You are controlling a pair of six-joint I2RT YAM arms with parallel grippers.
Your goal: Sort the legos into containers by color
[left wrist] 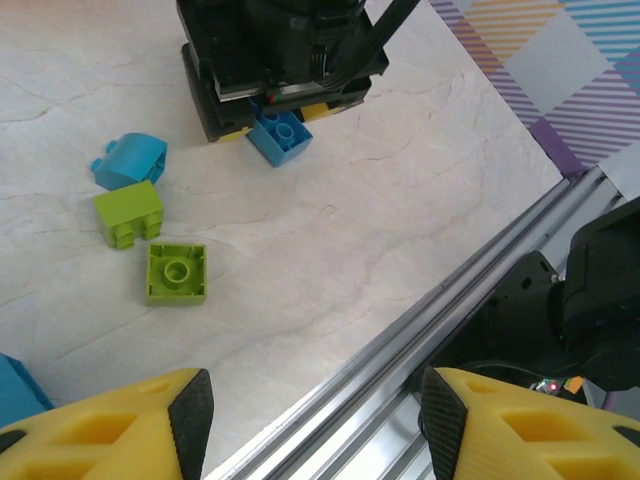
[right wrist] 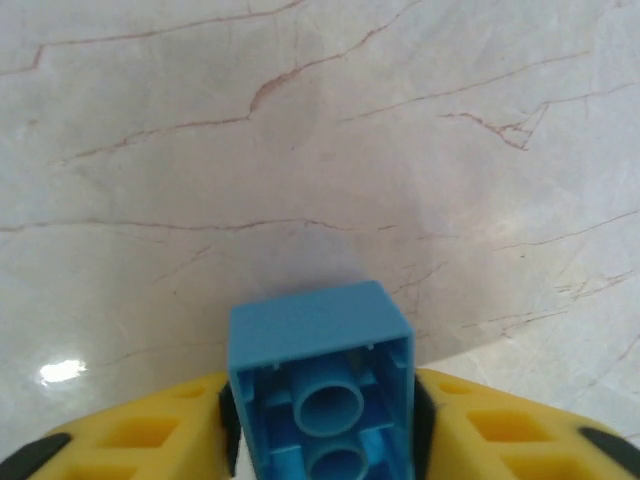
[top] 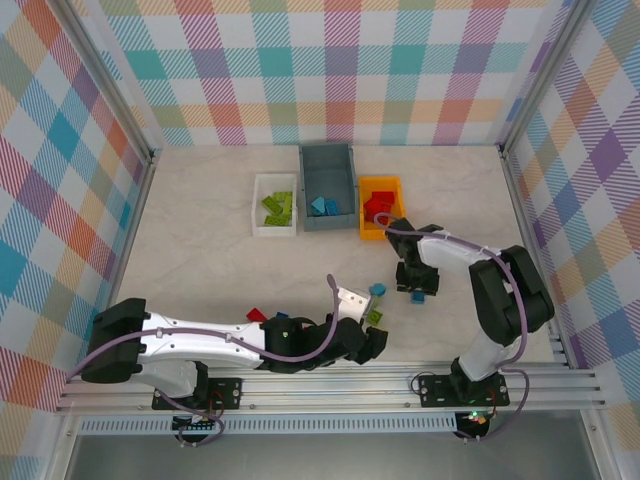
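Blue brick (right wrist: pixel 320 330): sits between the right gripper's pads with its hollow underside facing the wrist camera. It is low over the counter (right wrist: pixel 300 150), on the right side. I can't tell whether it is clear of the surface.
Handling: it looks light, hard and stiff. Its smooth walls could slip or twist, so I'd grip two flat opposite sides, never across the studs.
Right gripper (right wrist: pixel 320 425): pinching that brick, one pad against each side wall.
Left gripper (left wrist: pixel 315 420): spread, nothing between its yellow fingers, hanging near the rail (left wrist: pixel 400 340).
Loose pieces: a rounded blue piece (left wrist: pixel 130 160) and two lime green bricks (left wrist: pixel 128 213) lie just beside the right gripper.
Containers: the grey-blue bin (top: pixel 328 160) holds blues. The white tray (top: pixel 262 215) holds greens and the orange bin (top: pixel 368 232) holds reds. All three sit at the back.
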